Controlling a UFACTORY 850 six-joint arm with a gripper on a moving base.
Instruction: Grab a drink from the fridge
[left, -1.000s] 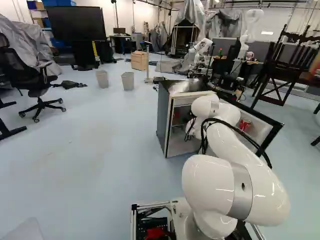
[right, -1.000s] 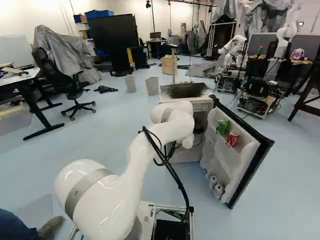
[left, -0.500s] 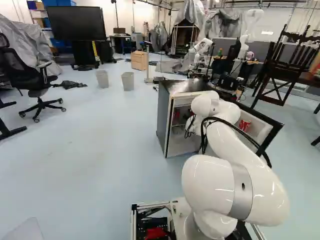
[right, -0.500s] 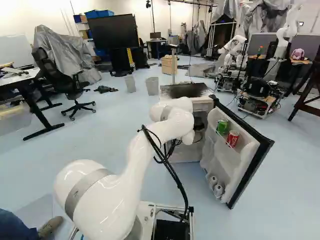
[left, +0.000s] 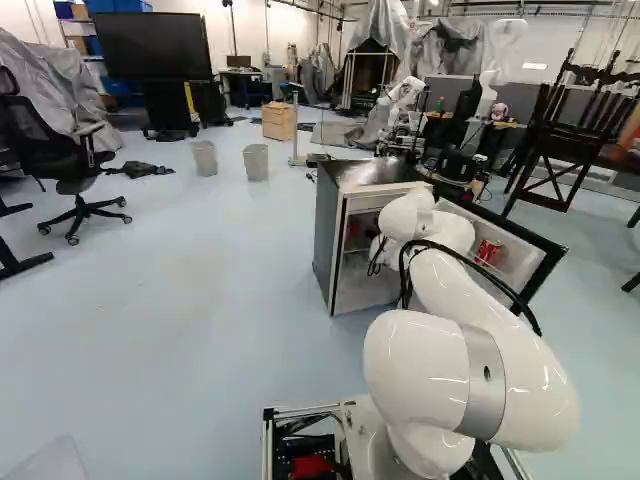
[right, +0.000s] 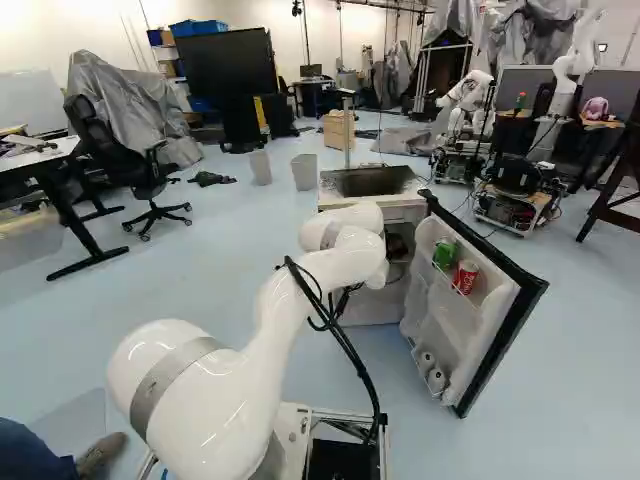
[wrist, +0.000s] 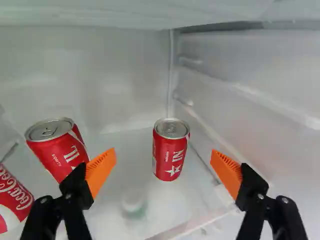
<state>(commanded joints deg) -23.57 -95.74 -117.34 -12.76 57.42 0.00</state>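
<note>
Red can (wrist: 171, 155), wrist view: upright near the back corner of the pale shelf (wrist: 112, 215), ahead of the gripper (wrist: 164, 154), between its spread fingers. Left base view: the arm (left: 470, 310) reaches into the fridge (left: 329, 240) on pale blue floor (left: 190, 330). Right base view: green can (right: 444, 254) in the open door (right: 430, 312); beyond, grey bins (right: 304, 172).

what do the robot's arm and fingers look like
The arm is glossy white, with smooth, rounded segments and grey bands around joints. Black cables run along its outside. The fingers are black, with bright orange pads that narrow toward their tips; one pad shows fine ridges.
</note>
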